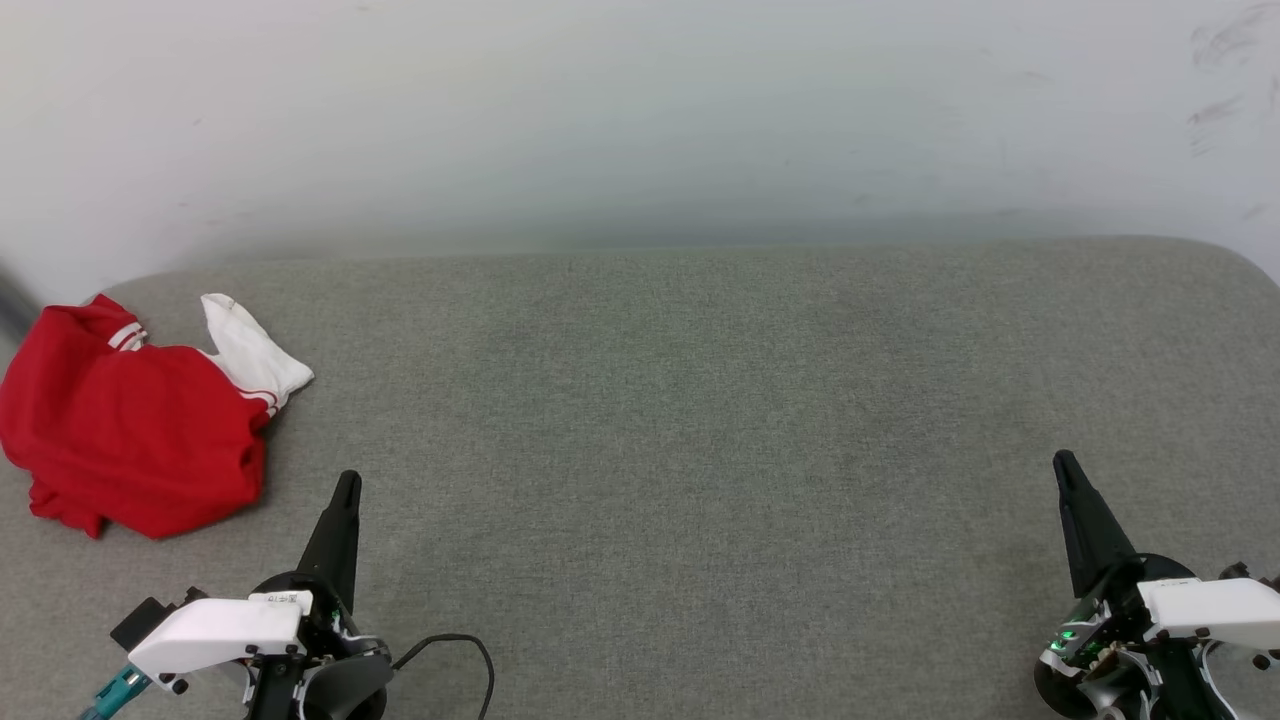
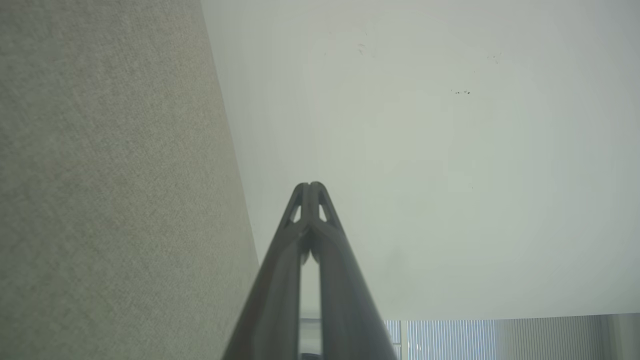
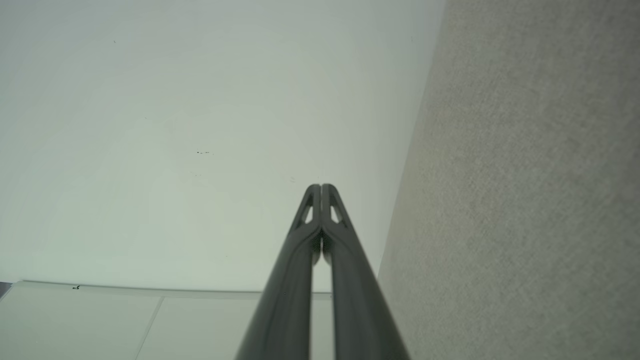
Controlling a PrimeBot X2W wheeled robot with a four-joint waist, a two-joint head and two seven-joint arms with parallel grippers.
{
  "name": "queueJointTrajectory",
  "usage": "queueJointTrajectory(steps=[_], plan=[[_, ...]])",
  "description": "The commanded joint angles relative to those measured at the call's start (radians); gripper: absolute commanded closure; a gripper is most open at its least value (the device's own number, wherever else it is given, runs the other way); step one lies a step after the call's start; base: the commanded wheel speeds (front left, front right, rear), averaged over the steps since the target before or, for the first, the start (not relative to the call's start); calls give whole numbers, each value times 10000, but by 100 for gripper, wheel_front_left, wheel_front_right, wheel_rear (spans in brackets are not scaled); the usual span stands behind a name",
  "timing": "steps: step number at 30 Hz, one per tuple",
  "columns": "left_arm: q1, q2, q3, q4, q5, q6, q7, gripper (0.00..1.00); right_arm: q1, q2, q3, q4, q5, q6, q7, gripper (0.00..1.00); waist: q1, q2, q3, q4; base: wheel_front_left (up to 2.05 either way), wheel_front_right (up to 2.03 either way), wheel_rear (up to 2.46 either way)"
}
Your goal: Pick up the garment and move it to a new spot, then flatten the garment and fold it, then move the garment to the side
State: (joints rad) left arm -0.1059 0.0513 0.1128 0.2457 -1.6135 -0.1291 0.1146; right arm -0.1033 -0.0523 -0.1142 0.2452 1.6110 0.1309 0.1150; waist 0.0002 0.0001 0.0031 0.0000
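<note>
The left gripper [image 1: 347,487] sits low at the near left, fingers pressed together and holding nothing; the left wrist view shows the same gripper [image 2: 310,187] with tips meeting. The right gripper [image 1: 1063,463] is at the near right, also pressed together and empty, and its tips meet in the right wrist view too [image 3: 320,188]. Both point toward the wall [image 1: 640,120].

Between them the grey surface [image 1: 680,400] lies bare and wide, running back to where it meets the wall. Its far right corner is rounded.

The garment [image 1: 130,440] is crumpled in a heap at the far left of the surface, near the left gripper but apart from it. It is mostly red, with one white sleeve sticking out toward the wall and striped trim showing. Its left side reaches the picture's border, so whether it hangs over the surface's edge there cannot be told. Its folds hide any print.

A dark cable [image 1: 462,645] loops by the left wrist.
</note>
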Motion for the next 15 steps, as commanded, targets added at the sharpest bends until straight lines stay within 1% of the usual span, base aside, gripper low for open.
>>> queueJointTrajectory(steps=[1,15], plan=[[-74,-13,34,7,26,-29,27,100,-105,40,3,6,40,-3,6,100,-2,-1,0,0,0,0,0],[-74,-13,30,7,23,-29,24,100,-105,40,3,6,40,-3,6,100,-2,-1,0,0,0,0,0]])
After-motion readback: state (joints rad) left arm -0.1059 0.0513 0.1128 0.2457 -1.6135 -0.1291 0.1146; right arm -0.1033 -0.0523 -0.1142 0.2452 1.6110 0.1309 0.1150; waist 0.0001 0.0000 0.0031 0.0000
